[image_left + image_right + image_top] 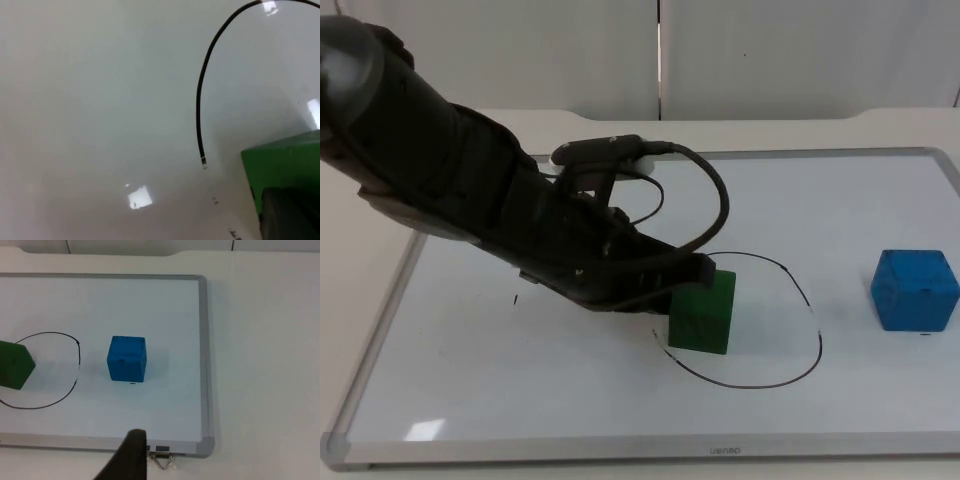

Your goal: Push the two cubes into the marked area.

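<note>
closest to the camera, the whiteboard's grey frame (520,462) runs along the front, and on the board the left gripper (698,270) presses against the green cube (703,312) – whether its fingers are parted or closed i cannot tell. that cube sits inside the marked area (800,290) (a black drawn loop), at its left edge, while the blue cube (914,289) stands well apart to the right, outside the line – the right gripper (131,455) waits off the board's near corner, its finger state unclear too
</note>
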Controlling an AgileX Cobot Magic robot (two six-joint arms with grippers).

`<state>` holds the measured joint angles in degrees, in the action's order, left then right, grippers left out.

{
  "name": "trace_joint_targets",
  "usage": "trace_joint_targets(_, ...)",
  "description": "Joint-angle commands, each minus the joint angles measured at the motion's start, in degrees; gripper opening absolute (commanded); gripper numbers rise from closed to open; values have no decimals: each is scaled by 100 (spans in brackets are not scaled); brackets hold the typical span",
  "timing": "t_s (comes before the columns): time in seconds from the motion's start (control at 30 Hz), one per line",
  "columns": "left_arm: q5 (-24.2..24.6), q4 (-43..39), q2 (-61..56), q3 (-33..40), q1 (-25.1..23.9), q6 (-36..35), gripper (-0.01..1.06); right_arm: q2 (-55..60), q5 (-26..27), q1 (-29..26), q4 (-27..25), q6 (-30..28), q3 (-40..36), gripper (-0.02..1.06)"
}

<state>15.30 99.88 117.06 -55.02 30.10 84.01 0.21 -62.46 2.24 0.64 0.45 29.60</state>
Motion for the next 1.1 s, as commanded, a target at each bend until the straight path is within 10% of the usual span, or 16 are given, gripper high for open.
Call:
trace_joint_targets(0.0, 41, 6, -39, -22, 27, -36, 0, -21, 67, -34, 12, 18, -1, 105)
trace_joint_targets(1.07, -355, -1725, -3936, -11, -685, -940, 0, -21, 67, -34, 12, 18, -1, 105)
